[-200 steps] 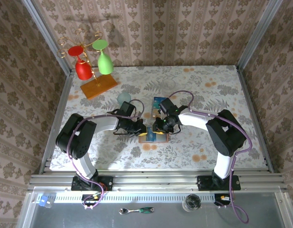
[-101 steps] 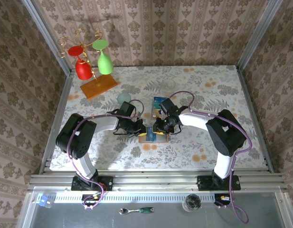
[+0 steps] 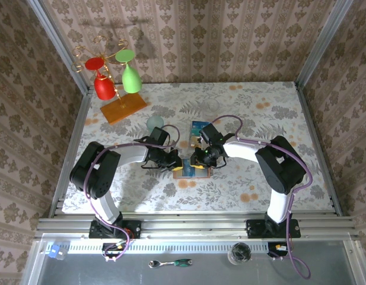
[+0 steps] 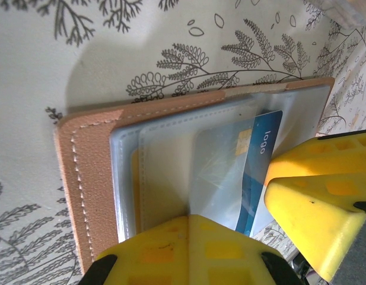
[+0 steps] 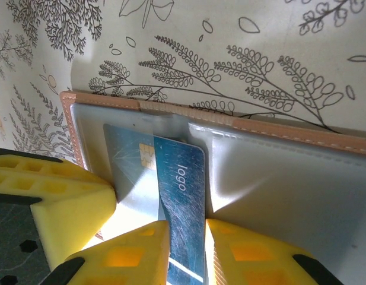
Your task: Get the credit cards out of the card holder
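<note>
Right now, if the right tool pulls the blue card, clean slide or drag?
Card looks thin, flat and glossy, so it may slip in the right tool. The clear pocket looks snug, so expect drag. Holder looks light and would probably follow unless the left tool pins it.

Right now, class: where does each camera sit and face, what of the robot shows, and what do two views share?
Top external: above, behind the bases, facing down at the table; both arms, left gripper and right gripper at the card holder.
Left wrist: on that arm, facing down onto the holder; its shut fingers show.
Right wrist: likewise, facing down; its part-open fingers stand around the blue card.
Shared: both wrist views show that card.
</note>
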Robot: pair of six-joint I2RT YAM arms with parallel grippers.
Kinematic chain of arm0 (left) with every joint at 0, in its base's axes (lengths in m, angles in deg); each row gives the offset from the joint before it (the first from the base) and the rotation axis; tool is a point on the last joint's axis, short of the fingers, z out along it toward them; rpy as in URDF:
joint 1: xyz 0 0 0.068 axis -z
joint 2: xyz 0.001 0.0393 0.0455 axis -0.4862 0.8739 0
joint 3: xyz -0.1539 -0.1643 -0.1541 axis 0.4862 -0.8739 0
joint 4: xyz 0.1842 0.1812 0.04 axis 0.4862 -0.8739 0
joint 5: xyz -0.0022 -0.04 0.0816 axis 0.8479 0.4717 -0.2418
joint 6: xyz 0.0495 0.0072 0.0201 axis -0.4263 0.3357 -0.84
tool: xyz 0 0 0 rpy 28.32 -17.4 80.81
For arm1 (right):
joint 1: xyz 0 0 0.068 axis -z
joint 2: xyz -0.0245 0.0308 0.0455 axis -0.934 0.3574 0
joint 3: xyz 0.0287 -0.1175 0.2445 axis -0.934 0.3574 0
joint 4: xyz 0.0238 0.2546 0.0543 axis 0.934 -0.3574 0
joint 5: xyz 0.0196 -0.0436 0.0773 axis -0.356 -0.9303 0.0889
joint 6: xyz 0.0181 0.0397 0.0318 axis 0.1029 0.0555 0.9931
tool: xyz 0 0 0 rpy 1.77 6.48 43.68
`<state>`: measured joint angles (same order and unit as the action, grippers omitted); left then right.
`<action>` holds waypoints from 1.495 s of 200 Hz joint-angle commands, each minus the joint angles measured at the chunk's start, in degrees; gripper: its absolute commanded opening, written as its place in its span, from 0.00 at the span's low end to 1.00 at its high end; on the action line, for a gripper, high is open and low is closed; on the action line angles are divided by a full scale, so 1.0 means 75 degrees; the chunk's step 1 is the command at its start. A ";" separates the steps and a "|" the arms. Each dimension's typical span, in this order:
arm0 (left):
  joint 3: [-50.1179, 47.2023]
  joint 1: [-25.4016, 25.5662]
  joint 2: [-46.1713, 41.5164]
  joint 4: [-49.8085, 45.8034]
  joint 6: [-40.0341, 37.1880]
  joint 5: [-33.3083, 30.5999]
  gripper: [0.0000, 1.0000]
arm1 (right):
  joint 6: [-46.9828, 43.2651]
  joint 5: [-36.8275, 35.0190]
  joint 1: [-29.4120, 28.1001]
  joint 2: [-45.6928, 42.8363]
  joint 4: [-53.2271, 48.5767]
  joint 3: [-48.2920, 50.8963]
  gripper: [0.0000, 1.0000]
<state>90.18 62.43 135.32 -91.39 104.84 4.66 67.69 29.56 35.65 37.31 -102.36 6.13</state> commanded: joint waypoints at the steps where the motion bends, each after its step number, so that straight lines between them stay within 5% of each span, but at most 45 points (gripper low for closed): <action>1: 0.0115 0.0008 0.0174 -0.0290 -0.0211 -0.0094 0.00 | 0.0101 0.0245 0.0047 0.0134 0.0145 0.0088 0.23; 299: 0.0104 -0.0006 0.0148 -0.0209 -0.0115 -0.0066 0.00 | 0.0178 0.0147 0.0572 -0.0986 0.0249 0.0987 0.10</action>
<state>90.27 62.43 135.52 -91.37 104.69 4.68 70.25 32.47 39.24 32.74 -97.49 12.17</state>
